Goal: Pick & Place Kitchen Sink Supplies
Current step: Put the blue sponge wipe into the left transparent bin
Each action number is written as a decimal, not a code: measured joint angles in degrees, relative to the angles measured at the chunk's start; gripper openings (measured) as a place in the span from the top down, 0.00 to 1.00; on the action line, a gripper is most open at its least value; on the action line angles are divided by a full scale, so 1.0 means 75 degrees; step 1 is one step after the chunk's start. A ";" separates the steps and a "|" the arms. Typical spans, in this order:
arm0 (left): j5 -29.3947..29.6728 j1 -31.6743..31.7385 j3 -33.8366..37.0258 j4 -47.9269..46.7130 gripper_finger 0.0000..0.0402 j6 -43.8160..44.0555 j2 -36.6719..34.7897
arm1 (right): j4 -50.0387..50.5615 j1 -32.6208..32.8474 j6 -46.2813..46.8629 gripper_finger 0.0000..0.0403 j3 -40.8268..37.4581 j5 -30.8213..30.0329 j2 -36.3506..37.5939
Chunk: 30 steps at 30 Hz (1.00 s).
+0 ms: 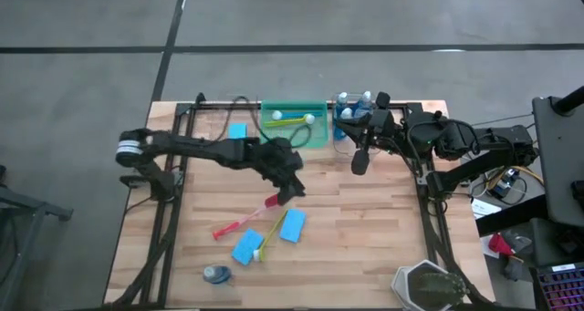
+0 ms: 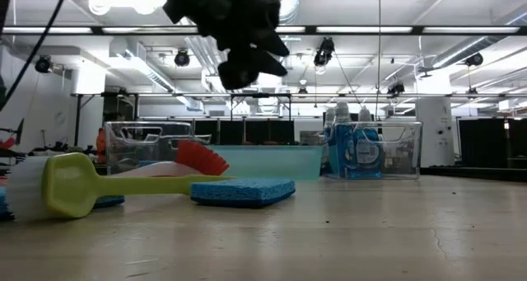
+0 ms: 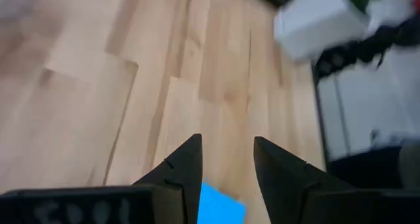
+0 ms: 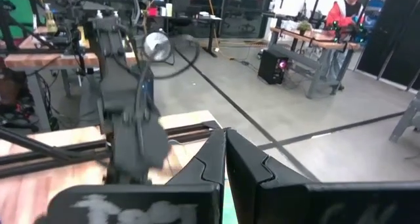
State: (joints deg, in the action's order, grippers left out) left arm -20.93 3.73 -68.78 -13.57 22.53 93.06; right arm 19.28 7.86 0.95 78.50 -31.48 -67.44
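On the table lie a red brush (image 1: 239,223), a yellow brush (image 1: 270,237), two blue sponges (image 1: 292,225) (image 1: 245,247) and a small bottle (image 1: 217,274) on its side. In the low view the yellow brush (image 2: 74,184) rests across a sponge (image 2: 244,190), with the red brush head (image 2: 202,158) behind it. My left gripper (image 1: 290,189) hangs open above the table, just beyond the red brush's head; its wrist view shows a sponge (image 3: 220,205) low between the open fingers (image 3: 226,161). My right gripper (image 1: 359,161) hovers shut near the bottle bin.
Along the far edge stand a clear bin holding a sponge (image 1: 237,130), a green bin (image 1: 294,136) with brushes in it, and a clear bin with blue bottles (image 1: 351,106) (image 2: 354,149). A white pot (image 1: 427,287) sits at the near right corner. Bare wood lies at centre right.
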 joint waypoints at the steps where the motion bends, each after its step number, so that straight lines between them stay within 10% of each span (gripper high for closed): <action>1: -0.0080 -0.0023 -0.0145 -0.0162 0.68 -0.0224 0.0182 | 0.0001 0.0000 0.0082 0.98 0.0000 0.0000 0.0010; 13: -0.0315 -0.0225 -0.1437 -0.2132 0.68 -0.2810 0.1859 | -0.0013 0.0000 0.0776 0.98 0.0000 -0.0010 0.0009; 30: 0.0025 -0.0410 -0.1430 -0.2528 0.69 -0.3367 0.3047 | -0.0114 0.0000 0.1191 0.98 0.0000 -0.0024 0.0006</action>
State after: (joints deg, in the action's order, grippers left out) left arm -20.74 0.65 -79.50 -32.53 -2.72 115.91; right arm 18.42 7.86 9.89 78.50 -31.67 -67.40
